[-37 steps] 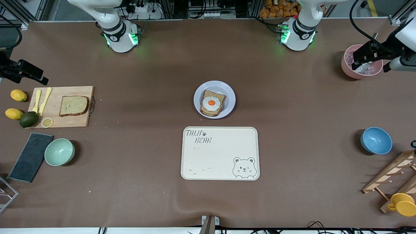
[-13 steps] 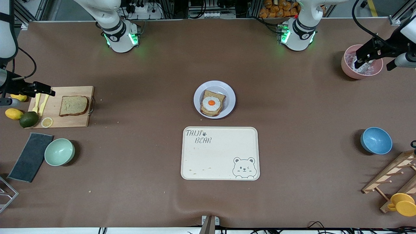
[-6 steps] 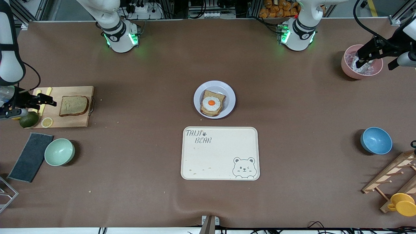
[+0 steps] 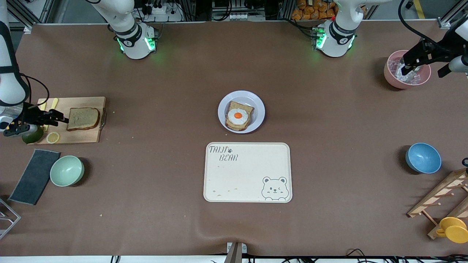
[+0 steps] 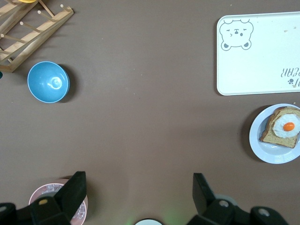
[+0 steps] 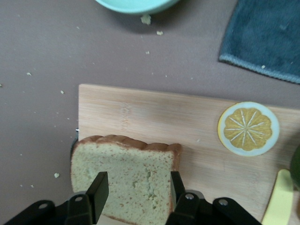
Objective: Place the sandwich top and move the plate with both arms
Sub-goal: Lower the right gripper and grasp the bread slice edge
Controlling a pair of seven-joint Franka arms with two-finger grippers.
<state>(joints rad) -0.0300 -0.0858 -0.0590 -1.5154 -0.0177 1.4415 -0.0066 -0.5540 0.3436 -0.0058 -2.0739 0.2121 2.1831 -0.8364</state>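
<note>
The sandwich top (image 4: 83, 118) is a plain brown slice lying on a wooden cutting board (image 4: 87, 137) at the right arm's end of the table. My right gripper (image 4: 63, 119) is open and empty over the board at the slice's edge. In the right wrist view its fingers (image 6: 98, 192) spread over the slice (image 6: 124, 176). The lavender-white plate (image 4: 257, 109) sits mid-table and holds a bread slice topped with a fried egg (image 4: 238, 116). It also shows in the left wrist view (image 5: 262, 145). My left gripper (image 4: 406, 67) is open and empty over a pink bowl (image 4: 393, 78), seen wide open in its wrist view (image 5: 138, 187).
A lemon slice (image 4: 53, 137), an avocado (image 4: 31, 136) and yellow cutlery (image 4: 55, 102) lie by the slice. A green bowl (image 4: 67, 170) and dark cloth (image 4: 34, 176) lie nearer the camera. The bear-print tray (image 4: 248, 175) lies beside the plate. A blue bowl (image 4: 423, 157) and wooden rack (image 4: 438, 197) stand at the left arm's end.
My right gripper has swung in from the table's edge over the cutting board, up to the plain slice. My left gripper has shifted slightly over the pink bowl.
</note>
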